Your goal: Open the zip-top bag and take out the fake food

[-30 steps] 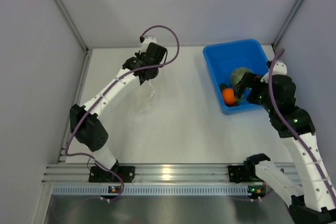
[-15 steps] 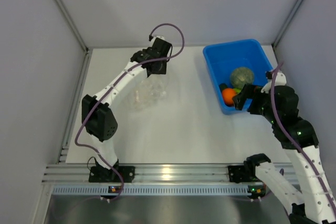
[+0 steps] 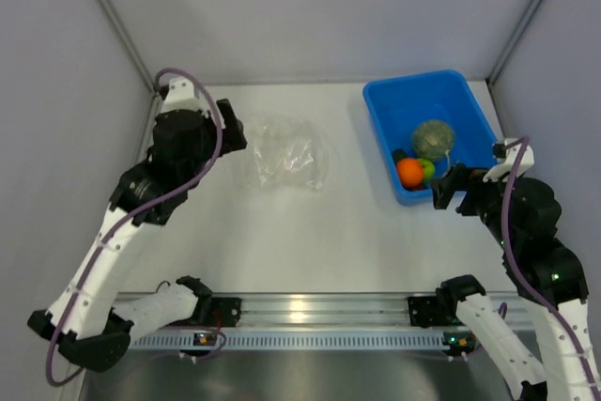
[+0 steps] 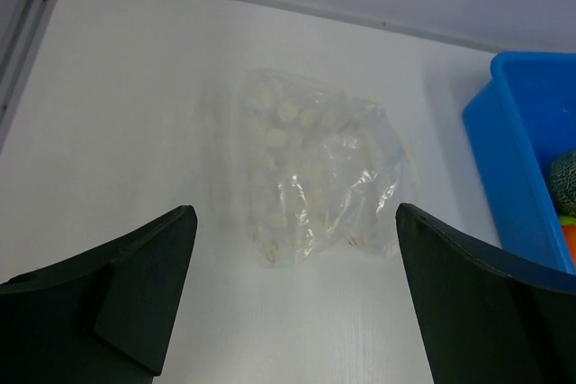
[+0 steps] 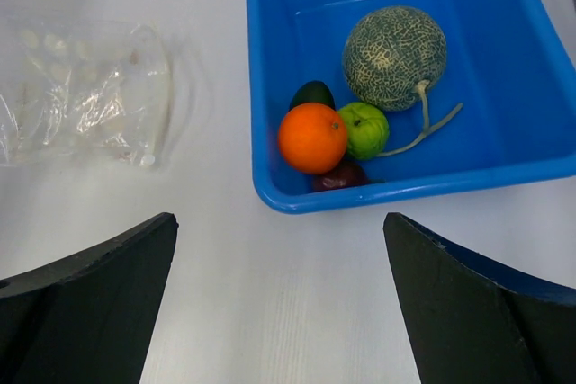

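Melon, orange, green apple in blue bin; zip-top bag nearby

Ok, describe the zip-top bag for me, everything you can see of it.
The zip-top bag is a clear, crinkly plastic pouch with rows of white dots, best seen in the left wrist view. It lies flat and crumpled on the white table, left of the blue bin and apart from it. It looks empty; no food shows inside. Whether its zip is open I cannot tell. Only the table touches it.
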`<act>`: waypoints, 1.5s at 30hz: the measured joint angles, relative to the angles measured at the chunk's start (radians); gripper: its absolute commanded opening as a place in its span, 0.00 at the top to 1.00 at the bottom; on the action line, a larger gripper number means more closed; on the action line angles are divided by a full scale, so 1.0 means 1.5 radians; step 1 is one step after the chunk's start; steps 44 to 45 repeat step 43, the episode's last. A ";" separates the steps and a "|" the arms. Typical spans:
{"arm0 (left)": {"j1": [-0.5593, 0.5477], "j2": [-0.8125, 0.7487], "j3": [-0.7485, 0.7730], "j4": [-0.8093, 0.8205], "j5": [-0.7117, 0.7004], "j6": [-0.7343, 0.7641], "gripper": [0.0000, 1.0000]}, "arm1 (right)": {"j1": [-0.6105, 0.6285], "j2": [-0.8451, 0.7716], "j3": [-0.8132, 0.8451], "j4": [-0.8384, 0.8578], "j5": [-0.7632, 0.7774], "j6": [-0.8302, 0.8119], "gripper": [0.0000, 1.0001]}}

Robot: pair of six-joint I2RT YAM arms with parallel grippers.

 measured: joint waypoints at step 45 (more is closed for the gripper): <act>0.000 -0.590 -0.443 -0.002 0.004 0.073 0.02 | 0.023 -0.208 -0.046 -0.019 0.114 -0.096 0.01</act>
